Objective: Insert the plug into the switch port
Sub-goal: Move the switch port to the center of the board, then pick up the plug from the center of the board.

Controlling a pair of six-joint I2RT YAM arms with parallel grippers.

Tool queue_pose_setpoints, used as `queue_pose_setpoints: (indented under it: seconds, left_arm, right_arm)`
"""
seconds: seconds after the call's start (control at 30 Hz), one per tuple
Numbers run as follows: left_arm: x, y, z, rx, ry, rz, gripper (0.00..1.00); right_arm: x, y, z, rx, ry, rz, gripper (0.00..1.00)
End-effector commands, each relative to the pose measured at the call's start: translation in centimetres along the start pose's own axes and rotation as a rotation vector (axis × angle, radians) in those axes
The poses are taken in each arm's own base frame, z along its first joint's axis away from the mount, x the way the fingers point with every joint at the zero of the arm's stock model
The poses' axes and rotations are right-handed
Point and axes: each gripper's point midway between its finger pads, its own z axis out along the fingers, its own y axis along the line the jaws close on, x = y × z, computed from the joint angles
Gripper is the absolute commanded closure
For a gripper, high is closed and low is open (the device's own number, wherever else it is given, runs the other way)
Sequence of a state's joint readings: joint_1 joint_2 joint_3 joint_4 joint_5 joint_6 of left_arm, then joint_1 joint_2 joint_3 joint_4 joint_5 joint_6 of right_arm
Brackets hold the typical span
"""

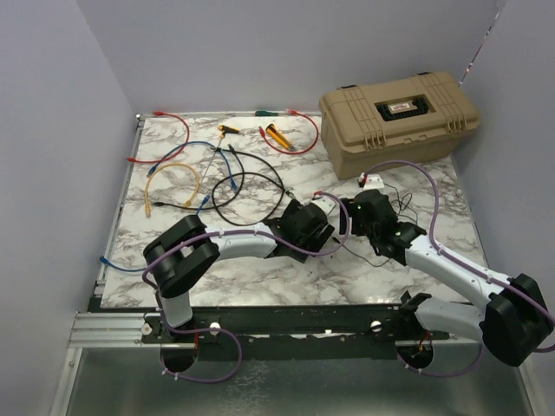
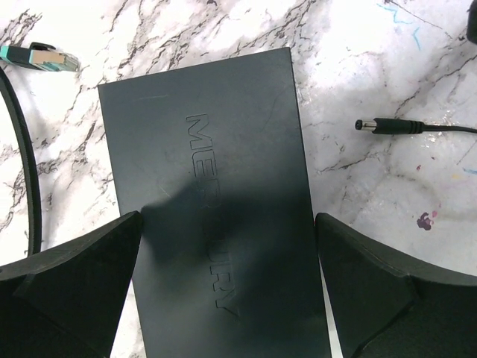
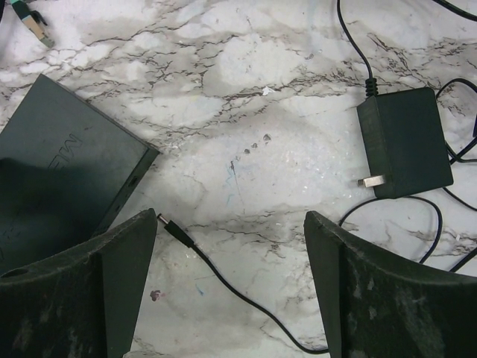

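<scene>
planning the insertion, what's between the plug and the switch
Nothing but bare table. The left wrist view shows only marble between the plug and the switch, and the right wrist view shows the same open gap.

Table (image 1: 260,269): case (image 1: 399,121) at the far right; loose cables (image 1: 199,165) at the far left. Switch (image 2: 216,209) lies flat mid-table, between the 2 fingers of the left gripper (image 2: 227,216). Plug (image 3: 165,222) lies on the table right of the switch and apart from it, tip toward its side. It sits between the 2 fingers of the right gripper (image 3: 231,215), close to the left one. Adapter (image 3: 406,142) lies further right.
</scene>
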State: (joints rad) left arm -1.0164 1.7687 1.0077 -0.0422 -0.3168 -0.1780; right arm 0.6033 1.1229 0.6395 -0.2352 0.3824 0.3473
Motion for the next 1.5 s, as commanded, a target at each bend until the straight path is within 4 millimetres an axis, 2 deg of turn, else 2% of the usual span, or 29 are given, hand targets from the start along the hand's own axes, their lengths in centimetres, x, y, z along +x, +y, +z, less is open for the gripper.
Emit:
queue_pose_setpoints:
  seconds: [0.0,0.13,0.3,0.5,0.6,0.8,1.0,1.2,1.47]
  left_arm:
    - [2.1,1.4,0.7,-0.096,0.074,0.018,0.01]
    - [3.5,2.3,0.6,-0.145,0.108,0.016,0.01]
    - [5.2,3.1,-0.7,-0.155,0.132,0.016,0.01]
    - [7.2,5.1,-2.1,-0.195,0.163,-0.002,0.02]
    - [7.5,5.7,-2.7,-0.197,0.163,-0.026,0.02]
    - [6.6,6.0,-4.1,-0.179,0.119,-0.076,0.02]
    - [4.1,5.7,-5.7,-0.125,0.018,-0.152,0.01]
    - [2.9,6.7,-6.9,-0.079,-0.063,-0.300,0.01]
    - [1.0,6.7,-8.4,0.008,-0.162,-0.384,0.01]
  right_arm:
    - [0.9,-0.7,-0.1,0.035,0.016,-0.007,0.16]
    - [1.2,-0.2,0.0,0.014,0.036,-0.015,0.16]
    - [1.9,0.1,0.2,-0.001,0.079,-0.039,0.17]
    - [3.8,0.8,0.4,-0.025,0.187,-0.044,0.22]
    - [5.1,1.5,0.6,-0.059,0.239,-0.034,0.24]
    - [6.7,2.1,1.3,-0.071,0.322,-0.049,0.31]
    - [7.3,3.1,2.3,-0.107,0.375,-0.096,0.39]
    - [8.3,3.8,2.7,-0.138,0.427,-0.103,0.46]
    - [10.1,4.2,2.6,-0.153,0.501,-0.088,0.65]
